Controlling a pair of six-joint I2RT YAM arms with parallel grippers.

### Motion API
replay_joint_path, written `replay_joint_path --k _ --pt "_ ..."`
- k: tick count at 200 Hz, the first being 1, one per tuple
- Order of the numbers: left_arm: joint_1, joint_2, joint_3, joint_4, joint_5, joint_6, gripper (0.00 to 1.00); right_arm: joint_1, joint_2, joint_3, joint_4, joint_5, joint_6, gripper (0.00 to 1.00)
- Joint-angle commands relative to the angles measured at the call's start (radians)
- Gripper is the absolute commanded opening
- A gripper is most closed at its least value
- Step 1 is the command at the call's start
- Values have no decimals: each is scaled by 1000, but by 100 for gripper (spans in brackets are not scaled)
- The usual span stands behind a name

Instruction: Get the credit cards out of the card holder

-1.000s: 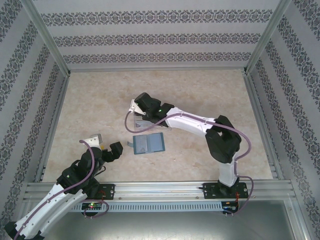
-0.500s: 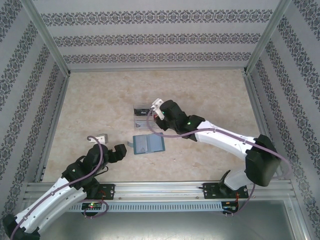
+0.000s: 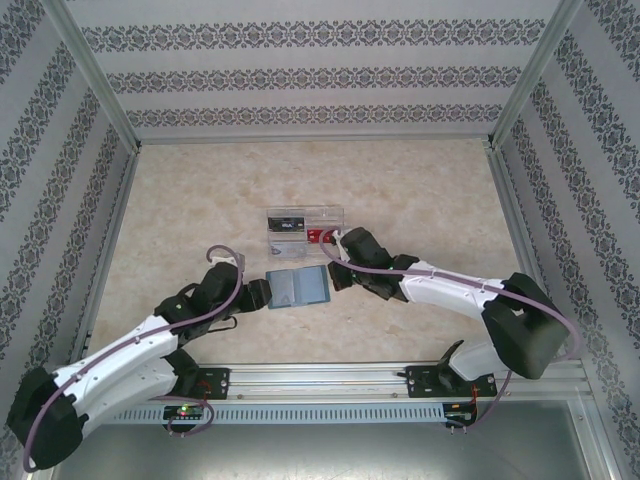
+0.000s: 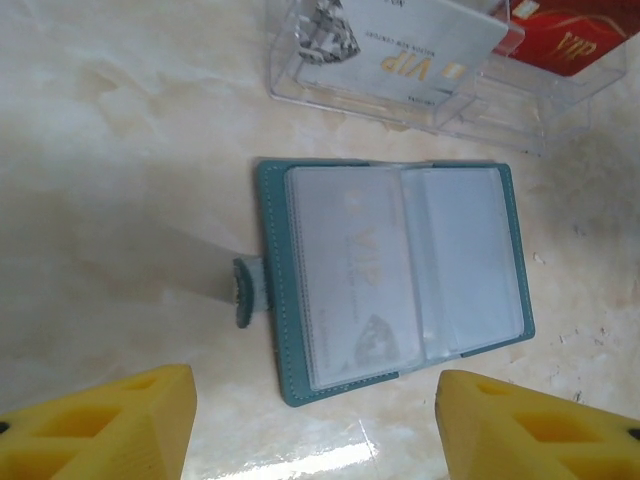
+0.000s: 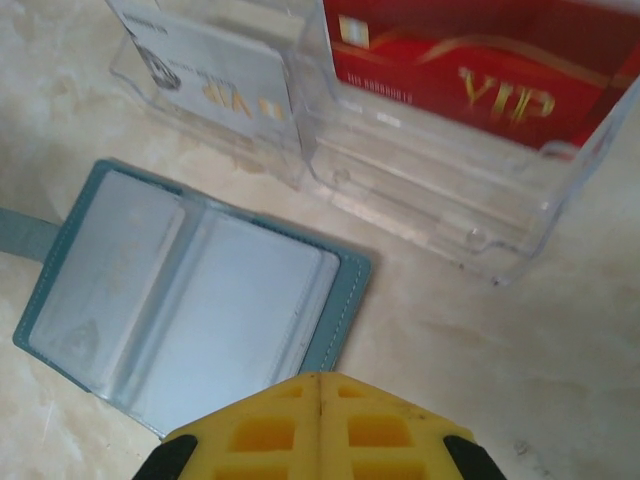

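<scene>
The teal card holder (image 3: 298, 288) lies open and flat on the table, clear sleeves up. Its left sleeve holds a pale VIP card (image 4: 350, 270), and a strap tab (image 4: 244, 291) sticks out of its left edge. My left gripper (image 4: 315, 430) hovers low just short of the holder's near left corner, open, its yellow pads (image 4: 100, 425) wide apart with nothing between them. My right gripper (image 5: 320, 420) is shut, pads pinching the holder's (image 5: 190, 300) right edge. From above, the left gripper (image 3: 257, 294) and right gripper (image 3: 333, 277) flank the holder.
A clear plastic tray (image 3: 325, 215) stands just behind the holder. It contains a white VIP card (image 5: 210, 70) and a red VIP card (image 5: 470, 70). Bare marble-patterned tabletop surrounds them, bounded by aluminium frame rails and patterned walls.
The right arm pulled back from the tray, came down beside the holder's right edge and shut its jaws. The left arm reached forward to the holder's left edge, its jaws narrowing somewhat.
</scene>
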Motion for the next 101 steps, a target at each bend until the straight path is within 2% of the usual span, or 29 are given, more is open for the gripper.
replay_joint_path --k 1,29,101 --pt "-29 46 37 76 10 -35 64 -1 39 -48 102 -41 82 0" --pt "-62 118 58 105 3 -48 60 -2 84 -62 140 -63 99 0" --pt "-112 305 115 154 -15 -53 60 -3 160 -62 166 -76 122 0"
